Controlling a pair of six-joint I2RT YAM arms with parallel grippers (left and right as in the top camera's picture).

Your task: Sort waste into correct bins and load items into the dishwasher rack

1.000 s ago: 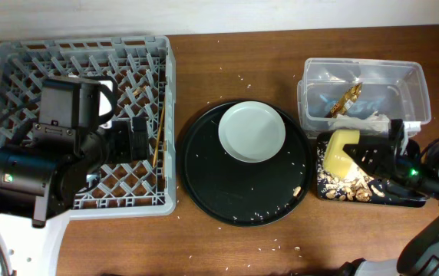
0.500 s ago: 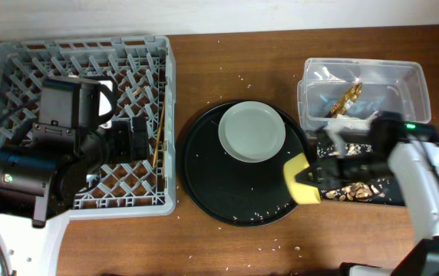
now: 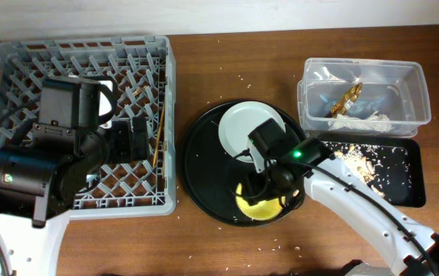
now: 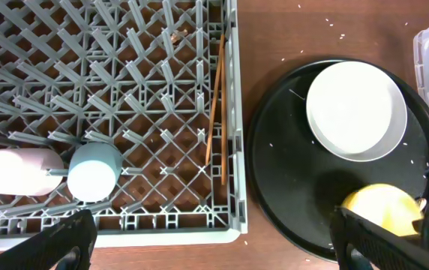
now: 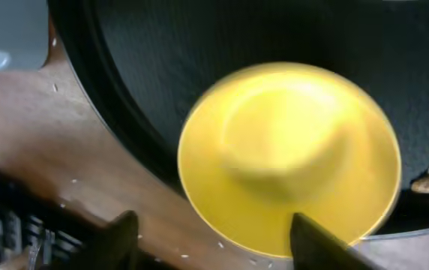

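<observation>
Both pincers gape empty. Our right gripper (image 5: 213,225) hovers over the yellow bowl (image 5: 289,157), upside down at the near edge of the large round black tray (image 3: 204,176). We judge it staged for the left gripper (image 4: 212,221) above the grey pegged plastic rack (image 3: 20,57).

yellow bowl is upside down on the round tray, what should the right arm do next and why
Probably back the right gripper straight up and away: its jaws look open, and the yellow bowl sits upside down on the round black tray, apparently released, though the view is blurred.
</observation>
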